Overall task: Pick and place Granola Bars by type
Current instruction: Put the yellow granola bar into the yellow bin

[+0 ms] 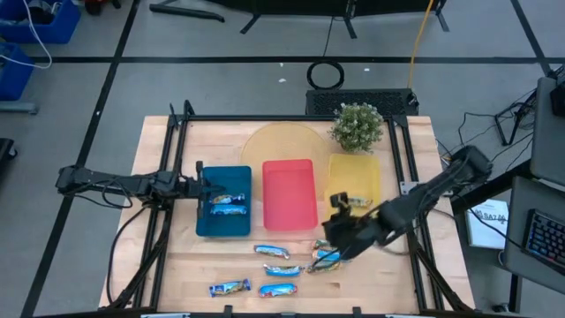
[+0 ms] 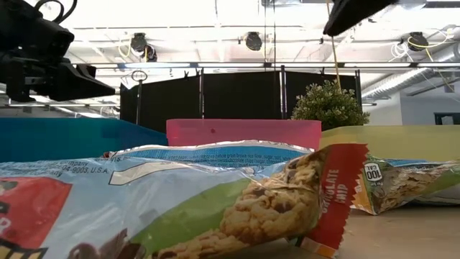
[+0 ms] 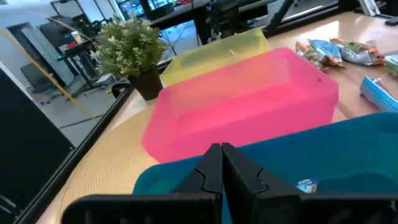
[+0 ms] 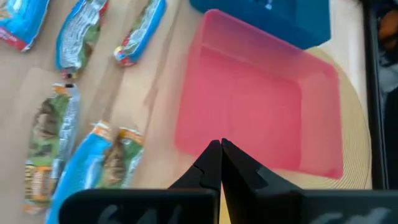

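bars (image 2: 215, 208) on table | blue tray (image 1: 222, 201): two bars | yellow tray (image 1: 355, 179): one | claws closed, empty

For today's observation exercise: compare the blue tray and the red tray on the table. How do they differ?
The blue tray holds two blue-wrapped granola bars; the red tray holds nothing. The blue tray lies nearer the left gripper, shut over its edge; the red tray sits in the middle, beside the yellow tray. Both are rectangular, open-topped and similar in size.

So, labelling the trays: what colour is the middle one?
The middle tray is pink-red, between a blue and a yellow one; the high view shows it best.
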You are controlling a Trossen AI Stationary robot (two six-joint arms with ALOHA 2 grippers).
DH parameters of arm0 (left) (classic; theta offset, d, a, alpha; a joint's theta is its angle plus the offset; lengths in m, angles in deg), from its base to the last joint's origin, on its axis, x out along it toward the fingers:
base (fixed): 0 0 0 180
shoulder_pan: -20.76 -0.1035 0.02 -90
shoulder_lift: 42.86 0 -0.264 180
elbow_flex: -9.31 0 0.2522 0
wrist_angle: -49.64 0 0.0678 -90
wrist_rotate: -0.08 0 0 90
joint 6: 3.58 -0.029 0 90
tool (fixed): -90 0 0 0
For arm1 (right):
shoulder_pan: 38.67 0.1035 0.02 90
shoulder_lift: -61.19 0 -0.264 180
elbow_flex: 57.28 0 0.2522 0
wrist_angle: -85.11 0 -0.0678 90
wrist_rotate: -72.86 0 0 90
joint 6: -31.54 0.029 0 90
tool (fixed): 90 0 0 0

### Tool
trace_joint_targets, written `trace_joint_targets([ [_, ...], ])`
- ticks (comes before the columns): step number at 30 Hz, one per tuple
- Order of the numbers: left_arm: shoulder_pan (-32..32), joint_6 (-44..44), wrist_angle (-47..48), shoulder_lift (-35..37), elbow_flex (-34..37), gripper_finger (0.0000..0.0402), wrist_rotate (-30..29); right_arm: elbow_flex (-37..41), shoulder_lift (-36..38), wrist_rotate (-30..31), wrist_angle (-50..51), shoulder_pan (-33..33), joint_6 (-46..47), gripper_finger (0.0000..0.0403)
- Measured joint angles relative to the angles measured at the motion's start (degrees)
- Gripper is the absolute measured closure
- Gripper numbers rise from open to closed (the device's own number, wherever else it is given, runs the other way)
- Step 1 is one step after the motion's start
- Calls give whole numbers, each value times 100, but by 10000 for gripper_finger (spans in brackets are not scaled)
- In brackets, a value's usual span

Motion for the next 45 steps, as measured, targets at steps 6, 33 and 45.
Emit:
trace_joint_targets([
  [6, 0, -157, 8, 0, 0, 392, -2, -1125, -1035, -6, 456, 279, 236, 403],
  [33, 0, -149, 77, 1, -7, 392, 0, -1206, -2537, -1848, -37, 747, 1178, 212],
  [45, 0, -73, 92, 1, -7, 392, 1, -325, -2533, -1815, -826, 686, 1123, 244],
])
